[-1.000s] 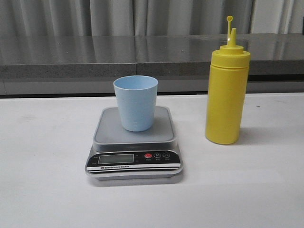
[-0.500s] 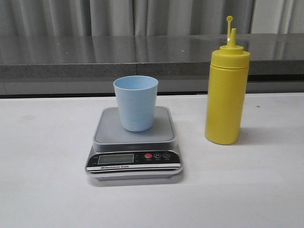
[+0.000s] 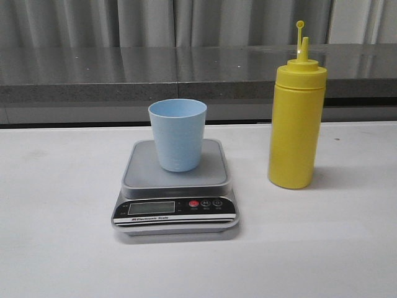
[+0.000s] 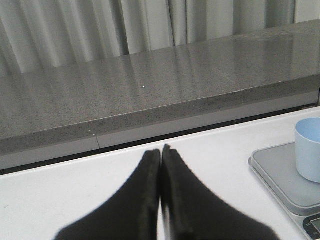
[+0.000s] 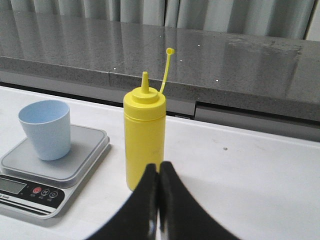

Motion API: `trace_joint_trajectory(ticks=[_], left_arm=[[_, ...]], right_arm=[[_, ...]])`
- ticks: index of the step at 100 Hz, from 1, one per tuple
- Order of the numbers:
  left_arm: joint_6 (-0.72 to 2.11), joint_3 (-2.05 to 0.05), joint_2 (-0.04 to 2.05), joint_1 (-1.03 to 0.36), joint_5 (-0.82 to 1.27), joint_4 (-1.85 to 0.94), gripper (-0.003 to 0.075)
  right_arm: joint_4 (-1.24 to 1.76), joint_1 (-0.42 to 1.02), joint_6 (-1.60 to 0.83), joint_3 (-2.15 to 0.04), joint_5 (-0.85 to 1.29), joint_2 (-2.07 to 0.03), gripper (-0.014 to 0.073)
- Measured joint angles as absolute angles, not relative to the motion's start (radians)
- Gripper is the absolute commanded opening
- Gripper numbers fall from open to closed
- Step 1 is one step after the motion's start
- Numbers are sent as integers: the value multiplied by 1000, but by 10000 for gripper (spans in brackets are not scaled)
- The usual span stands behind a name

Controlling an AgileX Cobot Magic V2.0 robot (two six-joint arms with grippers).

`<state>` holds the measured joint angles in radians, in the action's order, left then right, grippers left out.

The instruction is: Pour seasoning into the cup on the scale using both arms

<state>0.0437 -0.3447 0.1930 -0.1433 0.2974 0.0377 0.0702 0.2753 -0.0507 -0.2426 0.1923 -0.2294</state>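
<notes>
You see the pale blue cup [image 3: 177,134] standing upright on the scale [image 3: 175,186], toward the platform's rear, on the white bench [image 3: 56,236]. From the cup, the yellow seasoning bottle [image 3: 296,121] stands upright at three o'clock, well apart, its cap off the nozzle. Your left hand [image 4: 160,155] is pressed together, holding nothing, above bare bench. Your right hand [image 5: 158,171] is likewise pressed together, just before the bottle.

left claw [image 4: 160,152] fingers pressed together, right claw [image 5: 159,169] likewise closed
</notes>
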Motion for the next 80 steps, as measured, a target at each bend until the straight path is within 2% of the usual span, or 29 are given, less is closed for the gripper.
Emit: trace_joint_trajectory(ticks=[80], left_arm=[[44,-345,193,-143,297,38,-18]], right_arm=[[49,275,-51,-243,192,-229,-68]])
